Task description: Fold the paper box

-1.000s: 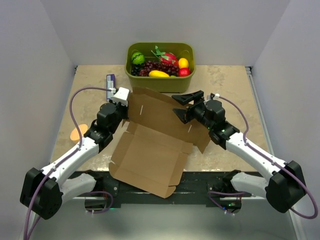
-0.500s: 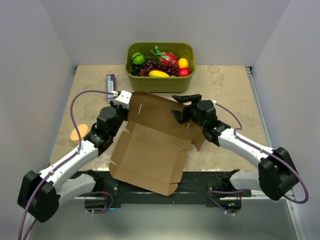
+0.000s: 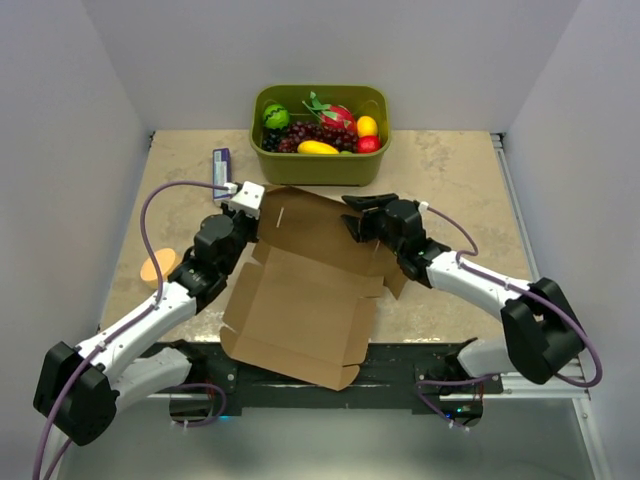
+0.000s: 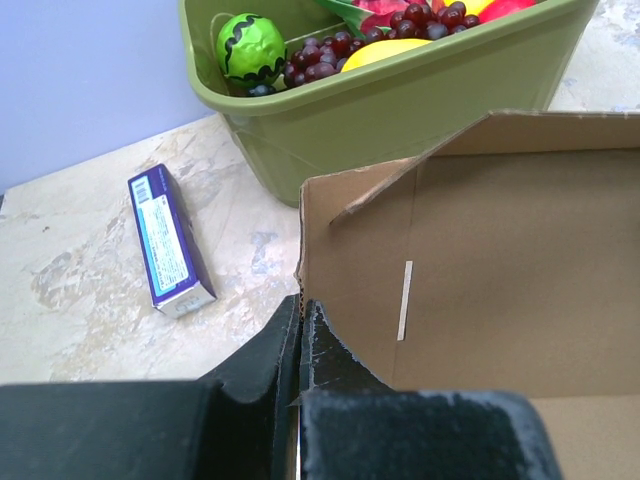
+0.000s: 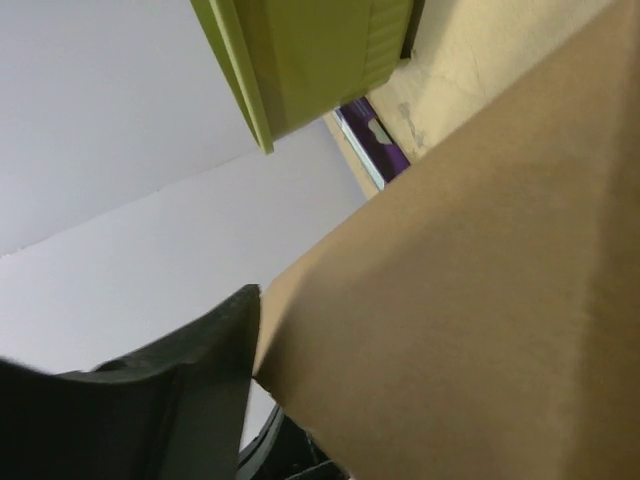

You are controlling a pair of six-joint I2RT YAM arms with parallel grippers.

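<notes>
Paper box (image 3: 300,310): brown die-cut cardboard, partly folded, in the middle of the bench (image 3: 450,170), near edge overhanging the bench front. Base panel lies flat; far panel stands raised, tilted toward the tub; side flaps are unfolded.
Raised panel detail: a narrow pale slot (image 4: 404,300) shows on its inner face, with a small corner flap bent inward at the top left.
Left gripper (image 4: 301,330): pinched tight on the left edge of the raised panel, both black fingers pressed against the cardboard.
Right gripper (image 3: 358,214): at the right end of the raised panel, jaws standing partly apart with the cardboard edge between them. In the right wrist view one finger (image 5: 190,370) lies against the sheet; contact by the other finger cannot be told.
Olive-green tub (image 3: 320,165): at the far edge of the bench, just beyond the raised panel and apart from it.
Tub contents: dark grapes (image 3: 318,133), a green fruit (image 3: 275,115), a long yellow fruit (image 3: 317,148), and red and yellow pieces at the right.
Purple carton (image 3: 221,163): flat on the bench, left of the tub.
Orange disc (image 3: 157,266): on the bench at the left, beside the left arm.
</notes>
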